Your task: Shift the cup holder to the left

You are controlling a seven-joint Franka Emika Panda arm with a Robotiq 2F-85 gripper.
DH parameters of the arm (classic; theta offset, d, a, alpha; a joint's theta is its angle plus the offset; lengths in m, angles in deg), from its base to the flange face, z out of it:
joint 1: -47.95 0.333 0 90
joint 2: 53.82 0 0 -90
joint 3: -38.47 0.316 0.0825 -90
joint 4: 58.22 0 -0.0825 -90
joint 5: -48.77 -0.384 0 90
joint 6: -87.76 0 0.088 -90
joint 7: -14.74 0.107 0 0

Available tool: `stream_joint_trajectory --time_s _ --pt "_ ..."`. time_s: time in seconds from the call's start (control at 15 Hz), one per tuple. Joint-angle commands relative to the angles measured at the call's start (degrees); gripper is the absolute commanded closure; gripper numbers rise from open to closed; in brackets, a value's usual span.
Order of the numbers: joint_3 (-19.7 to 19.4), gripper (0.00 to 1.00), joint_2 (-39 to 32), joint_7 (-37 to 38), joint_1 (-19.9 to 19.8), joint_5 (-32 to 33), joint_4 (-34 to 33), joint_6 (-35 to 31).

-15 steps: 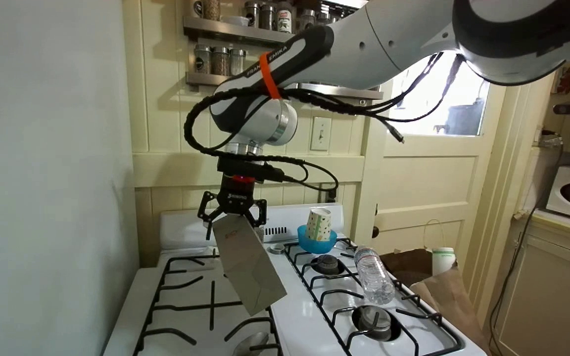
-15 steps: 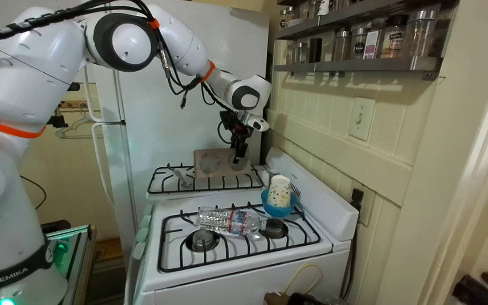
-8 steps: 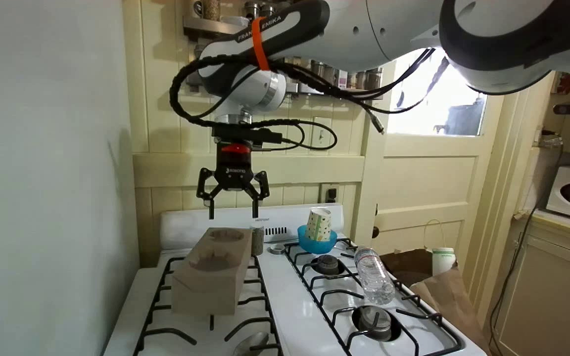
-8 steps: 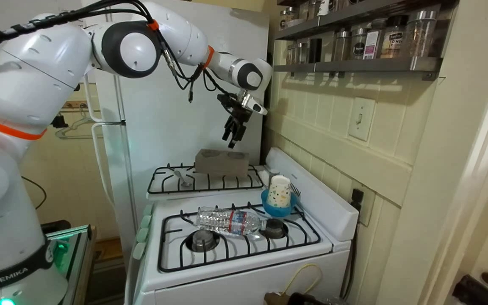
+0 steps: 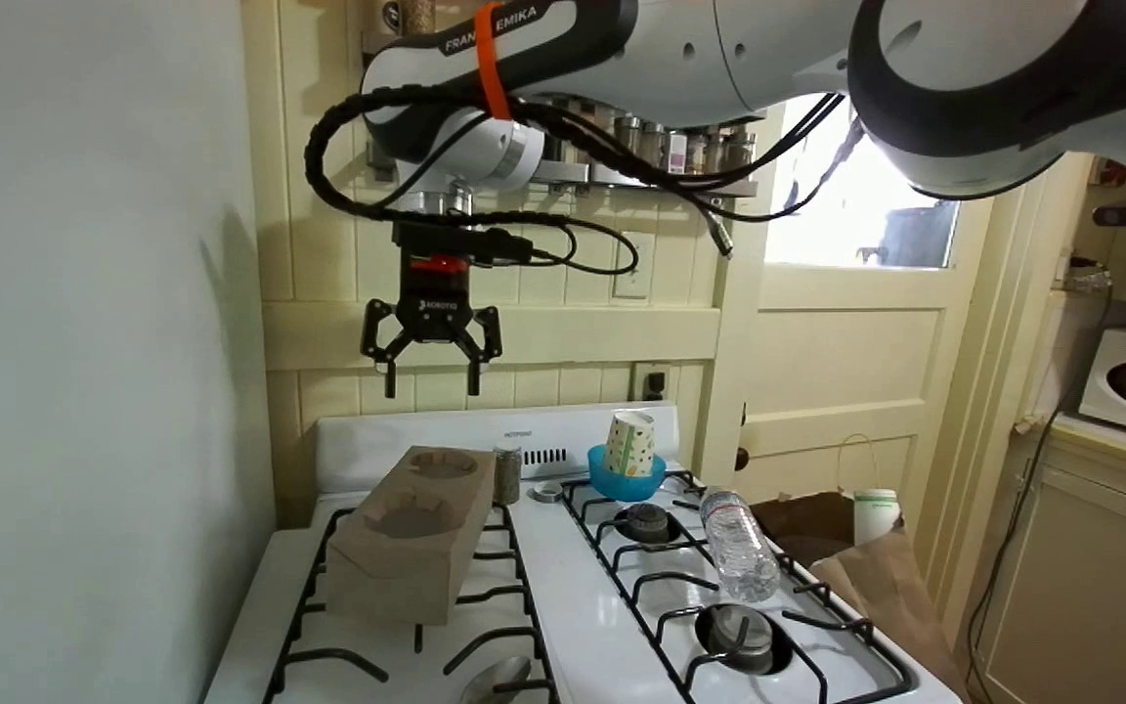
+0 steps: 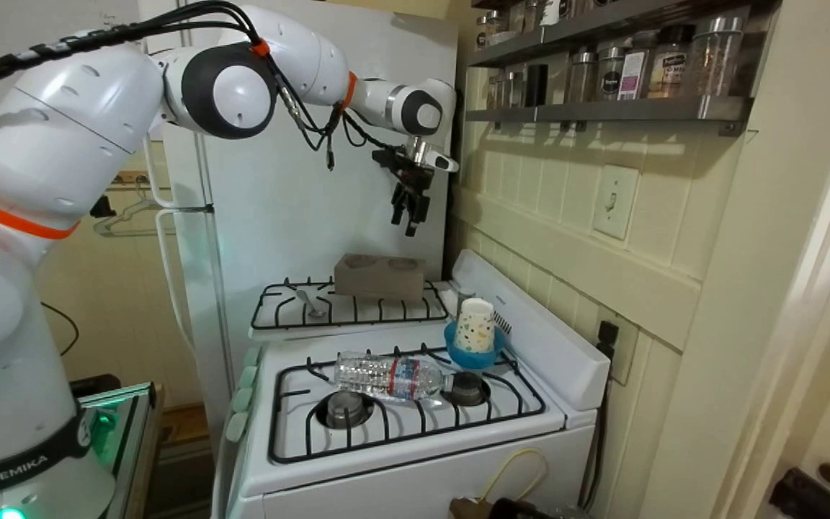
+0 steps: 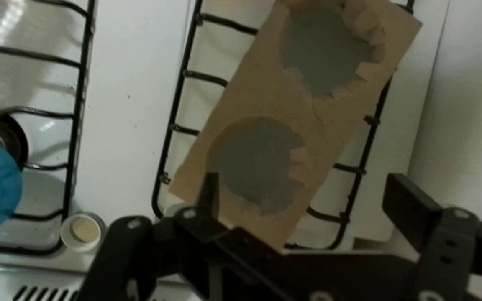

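Note:
The cup holder is a beige-grey cardboard box with two round, torn-edged holes in its top. It sits upright on the left stove grate in an exterior view (image 5: 397,582), and on the far grate in an exterior view (image 6: 379,282). In the wrist view the cup holder (image 7: 283,108) lies slanted across the grate below the jaws. My gripper is open and empty, raised above the cup holder's back end and apart from it, in both exterior views (image 5: 432,388) (image 6: 404,225). In the wrist view the gripper's (image 7: 302,188) fingers are wide apart with nothing between them.
A spoon (image 5: 499,677) lies at the grate's front. A small jar (image 5: 508,476) stands right behind the cup holder. A blue bowl (image 5: 627,484) with a speckled cup (image 5: 629,440) and a clear bottle (image 5: 739,550) lie on the right grate. The fridge side (image 6: 328,166) borders the far grate.
The cup holder was tilted on edge at the gripper; it has dropped upright onto the grate and settled slightly left. My gripper has come away empty, rising and moving slightly left.

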Motion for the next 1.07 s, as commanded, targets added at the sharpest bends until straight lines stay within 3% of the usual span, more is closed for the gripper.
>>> stream_joint_trajectory --time_s 0.0,0.53,0.6,0.73,0.8,0.87,1.0 --pt "2.21 0.0 7.63 -6.61 -2.82 -4.2 11.72 -12.92" --pt "6.08 0.0 21.91 -17.03 -6.71 -18.16 31.94 -43.74" --pt "4.02 0.0 24.4 -8.8 -5.39 -16.15 34.66 -42.55" --pt "2.58 0.0 28.81 -2.21 -4.65 -13.81 40.02 -43.97" --pt "2.72 0.0 30.91 -1.3 -5.03 -14.72 42.65 -45.3" --pt "3.52 0.0 24.42 -5.06 -5.36 -14.48 34.02 -41.99" --pt "3.2 0.0 27.99 -3.0 -5.48 -14.5 38.28 -43.29"
